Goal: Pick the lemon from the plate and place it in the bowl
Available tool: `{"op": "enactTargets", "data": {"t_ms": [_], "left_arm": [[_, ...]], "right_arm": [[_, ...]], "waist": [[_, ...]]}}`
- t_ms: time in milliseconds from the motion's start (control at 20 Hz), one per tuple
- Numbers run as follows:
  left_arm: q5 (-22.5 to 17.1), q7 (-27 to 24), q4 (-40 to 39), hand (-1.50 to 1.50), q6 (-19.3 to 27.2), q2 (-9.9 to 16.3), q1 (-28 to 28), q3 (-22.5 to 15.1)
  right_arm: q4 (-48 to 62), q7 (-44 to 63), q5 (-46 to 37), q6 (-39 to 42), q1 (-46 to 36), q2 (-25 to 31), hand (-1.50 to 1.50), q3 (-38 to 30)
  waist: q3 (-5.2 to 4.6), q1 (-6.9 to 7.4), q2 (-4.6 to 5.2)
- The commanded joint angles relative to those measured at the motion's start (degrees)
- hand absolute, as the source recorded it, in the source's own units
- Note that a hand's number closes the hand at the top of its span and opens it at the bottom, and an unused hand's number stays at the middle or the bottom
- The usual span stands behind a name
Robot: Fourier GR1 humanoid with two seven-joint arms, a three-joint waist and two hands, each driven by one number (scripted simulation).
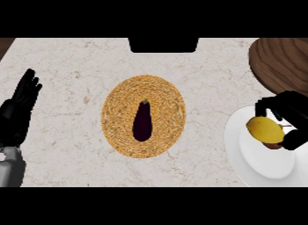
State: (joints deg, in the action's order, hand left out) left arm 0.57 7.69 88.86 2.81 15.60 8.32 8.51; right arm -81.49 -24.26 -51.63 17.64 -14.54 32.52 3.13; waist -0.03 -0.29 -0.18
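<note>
Looking straight down on a pale marble-look counter (72, 66) with faint veining, a strip of dark wood showing at the top left corner and a black boxy shape (163, 44) poking in at the top edge. Count-wise: one lemon, one white plate, one dark wooden bowl, one woven mat, one eggplant, two hands. The lemon (264, 128) sits over the white plate (264, 160) at the right edge, and the right hand (293, 112) has its fingers and thumb curled round it, pinching it from the far side. The wooden bowl (286, 61) is in the top right corner, just beyond the plate. The eggplant (142, 121) lies lengthwise on the round woven mat (144, 116) mid-counter. The left hand (17, 107) rests at the left edge, fingers straight and pressed together, pointing up.
</note>
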Motion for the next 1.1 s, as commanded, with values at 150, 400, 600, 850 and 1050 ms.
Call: {"op": "enactTargets", "data": {"t_ms": [150,400,600,850,1050], "left_arm": [[1.2,0.4,0.5,0.0,1.3,-2.1,-0.9,-1.5],[1.9,2.9,1.4,0.0,1.4,-1.4,0.9,-1.6],[1.8,-0.6,1.9,0.0,0.5,-2.2,-1.4,-1.3],[2.1,0.9,0.9,0.0,0.8,-3.0,0.7,-1.8],[0.6,3.0,2.5,0.0,-1.1,-1.4,0.7,-0.7]], "right_arm": [[-9.9,4.3,12.1,1.1,-5.7,0.3,1.5,-15.2],[-11.1,10.8,20.9,7.8,-9.5,1.5,1.5,-23.4],[-3.1,10.0,21.1,8.2,-12.2,4.1,1.5,-25.4],[12.4,6.6,19.6,5.4,-20.9,4.8,1.5,-23.6],[25.9,0.2,17.3,1.6,-25.1,5.8,1.5,-22.9]], "waist": [[-0.02,-0.88,-0.29],[0.01,-0.02,0.0],[0.02,0.55,0.18],[0.04,1.12,0.37],[0.06,1.48,0.48]]}}
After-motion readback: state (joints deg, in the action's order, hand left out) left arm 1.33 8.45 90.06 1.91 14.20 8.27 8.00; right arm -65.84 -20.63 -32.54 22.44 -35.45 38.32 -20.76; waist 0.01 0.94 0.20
